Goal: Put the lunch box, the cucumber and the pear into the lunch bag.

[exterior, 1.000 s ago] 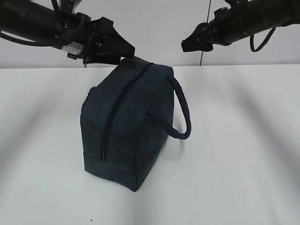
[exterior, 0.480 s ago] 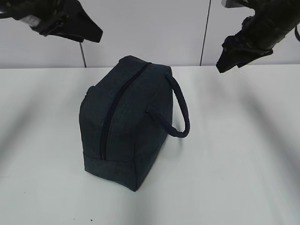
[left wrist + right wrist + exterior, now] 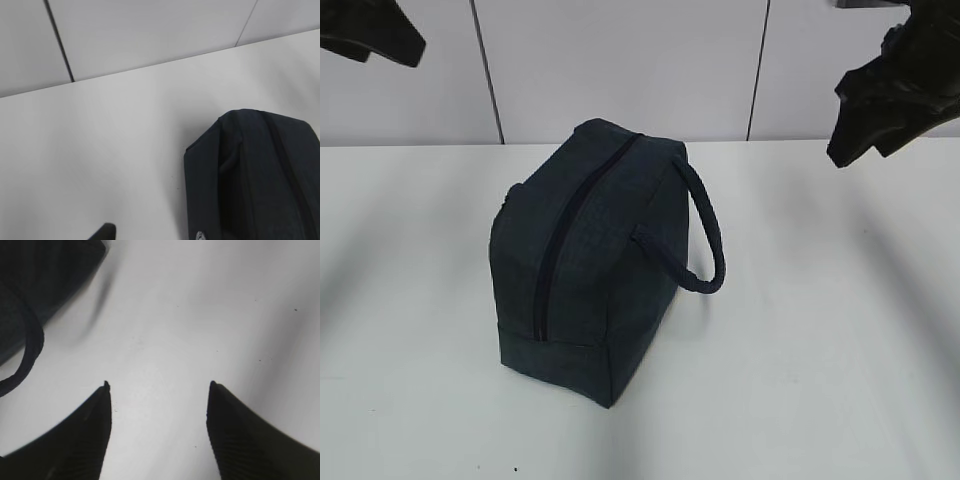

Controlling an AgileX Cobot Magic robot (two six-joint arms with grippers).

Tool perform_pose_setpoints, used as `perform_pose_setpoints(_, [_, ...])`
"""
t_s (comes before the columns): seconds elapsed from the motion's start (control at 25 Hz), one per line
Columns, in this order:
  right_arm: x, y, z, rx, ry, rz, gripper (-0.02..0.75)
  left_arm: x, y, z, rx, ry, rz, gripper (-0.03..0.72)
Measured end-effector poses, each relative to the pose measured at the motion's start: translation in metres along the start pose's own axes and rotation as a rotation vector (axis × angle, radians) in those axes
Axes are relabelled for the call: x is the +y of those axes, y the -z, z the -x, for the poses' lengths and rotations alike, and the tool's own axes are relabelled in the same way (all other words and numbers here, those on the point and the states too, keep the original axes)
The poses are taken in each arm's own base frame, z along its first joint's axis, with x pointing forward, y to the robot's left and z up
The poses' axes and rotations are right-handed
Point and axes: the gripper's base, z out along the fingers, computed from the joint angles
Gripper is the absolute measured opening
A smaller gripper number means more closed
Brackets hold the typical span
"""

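White table (image 3: 820, 380) under a grey panelled wall (image 3: 620, 70); the lunch bag (image 3: 590, 270) stands at centre, zipper (image 3: 570, 230) closed, handle (image 3: 705, 235) at 3 o'clock; both arms have pulled away since a second ago, left gripper (image 3: 370, 35) at 10 o'clock, jaws unseen but parted, right gripper (image 3: 157, 390) at 2 o'clock, spread and empty.

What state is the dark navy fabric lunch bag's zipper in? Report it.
Shut: the dark navy fabric lunch bag shows its zipper running unbroken, no gap.

both arms (image 3: 880, 110) farther apart, left one higher
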Motion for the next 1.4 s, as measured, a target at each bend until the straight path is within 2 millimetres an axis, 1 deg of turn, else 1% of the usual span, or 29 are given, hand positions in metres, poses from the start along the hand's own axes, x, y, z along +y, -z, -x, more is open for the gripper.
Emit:
perform_pose_setpoints(0.12, [0.001,0.012,-0.003,-0.017,-0.032,-0.034,0.470,0.001,0.016,-0.005,0.011,0.008,0.047,0.383])
perform_pose_setpoints(0.2, [0.004,0.027,-0.006,-0.050,-0.044,-0.047,0.470,-0.001,0.025,-0.008,0.015,0.005,0.059,0.383])
perform_pose_setpoints(0.32, [0.012,0.054,-0.014,-0.110,-0.056,-0.065,0.470,-0.005,0.043,-0.012,-0.005,0.007,0.064,0.383])
perform_pose_setpoints(0.48, [0.026,0.098,-0.030,-0.217,-0.063,-0.089,0.470,-0.010,0.070,-0.018,-0.053,0.007,0.080,0.383])
perform_pose_setpoints(0.56, [0.034,0.121,-0.042,-0.275,-0.061,-0.101,0.470,-0.012,0.082,-0.022,-0.061,0.015,0.090,0.383])
perform_pose_setpoints(0.64, [0.044,0.145,-0.059,-0.336,-0.056,-0.113,0.470,-0.015,0.094,-0.028,-0.067,0.019,0.097,0.383])
perform_pose_setpoints(0.72, [0.054,0.163,-0.077,-0.386,-0.053,-0.123,0.470,-0.018,0.107,-0.033,-0.085,0.022,0.100,0.383])
perform_pose_setpoints(0.8, [0.063,0.180,-0.097,-0.433,-0.047,-0.135,0.470,-0.021,0.119,-0.038,-0.107,0.029,0.101,0.383])
perform_pose_setpoints(0.92, [0.075,0.197,-0.128,-0.491,-0.046,-0.156,0.470,-0.027,0.138,-0.047,-0.133,0.032,0.102,0.383])
perform_pose_setpoints(1.08, [0.086,0.204,-0.175,-0.535,-0.068,-0.197,0.470,-0.035,0.161,-0.066,-0.155,0.049,0.096,0.383])
perform_pose_setpoints(1.2, [0.089,0.198,-0.212,-0.540,-0.111,-0.253,0.470,-0.040,0.169,-0.089,-0.168,0.075,0.086,0.383])
perform_pose_setpoints(1.32, [0.091,0.183,-0.244,-0.532,-0.152,-0.293,0.470,-0.044,0.163,-0.119,-0.137,0.098,0.072,0.383])
perform_pose_setpoints(1.4, [0.093,0.170,-0.262,-0.525,-0.167,-0.288,0.470,-0.046,0.155,-0.142,-0.115,0.106,0.069,0.383])
